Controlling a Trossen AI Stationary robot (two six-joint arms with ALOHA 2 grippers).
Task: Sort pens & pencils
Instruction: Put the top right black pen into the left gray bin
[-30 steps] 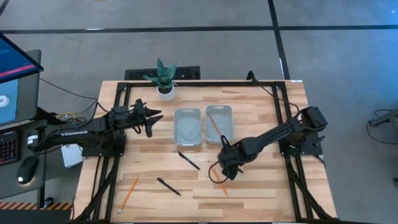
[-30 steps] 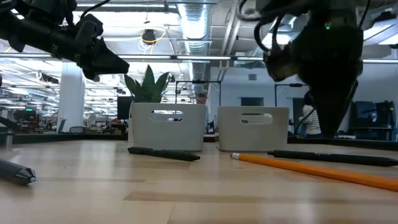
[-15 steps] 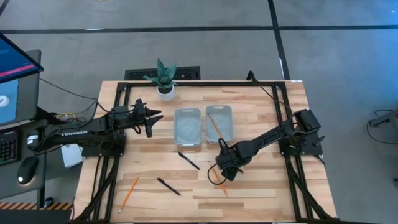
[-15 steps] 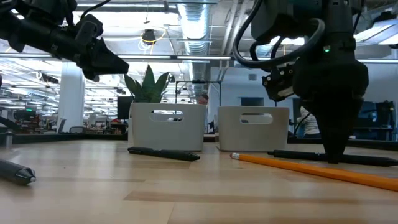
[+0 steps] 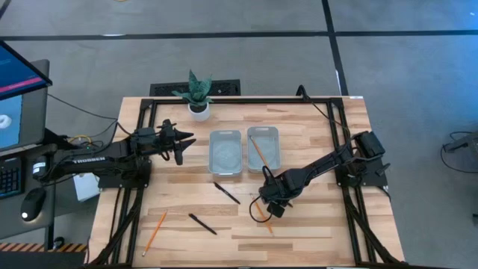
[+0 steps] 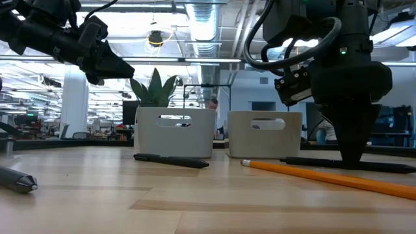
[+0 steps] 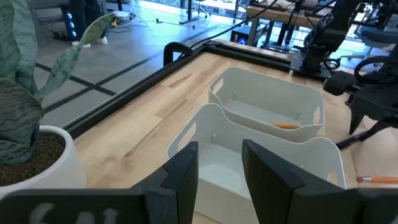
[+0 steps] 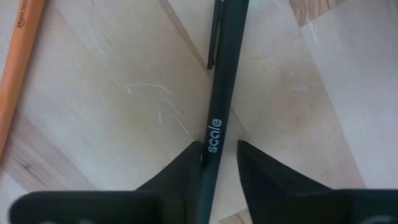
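The right fingers [image 8: 186, 168] are closing on a black pen [image 8: 217, 118] lying between them on the desk [image 5: 314, 142], lower centre of the high view; left fingers [image 7: 186, 171] stand parted.

"scale" on black pen [image 8: 219, 112]; "TROSSEN" on left arm [image 5: 88, 158].
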